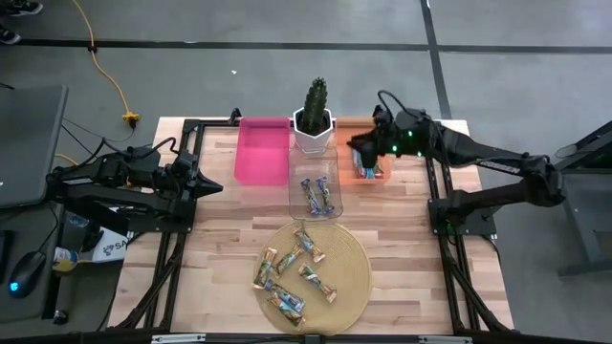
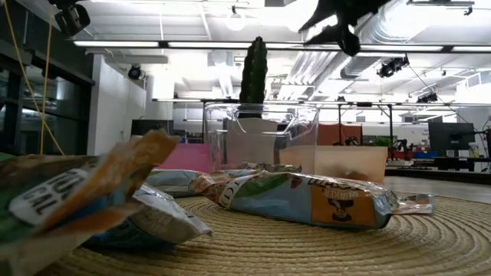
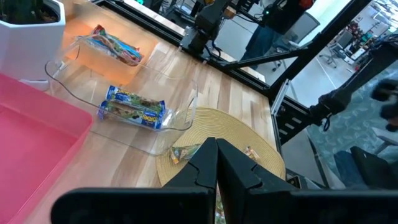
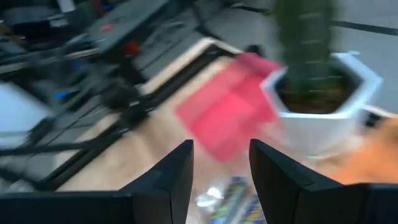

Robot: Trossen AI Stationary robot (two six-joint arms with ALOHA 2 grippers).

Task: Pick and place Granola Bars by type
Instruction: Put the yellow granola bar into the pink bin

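Right now the right gripper (image 1: 360, 153) hangs over the orange bin (image 1: 375, 127) at upper right of centre in the high view, fingers (image 4: 166, 183) apart w/ nothing between them. Granola bars lie in that bin. Clear bin (image 1: 296, 199), mid-frame, holds two blue-wrapped bars (image 1: 316, 195). Pink bin (image 1: 263, 150) sits left of the cactus pot (image 1: 313, 132). Rest of the Granola Bars (image 1: 295, 268) lie scattered on the round woven mat (image 1: 356, 277), lower centre. Left gripper (image 1: 212, 183) waits at mid-left, over the table's left side, fingers shut, empty.
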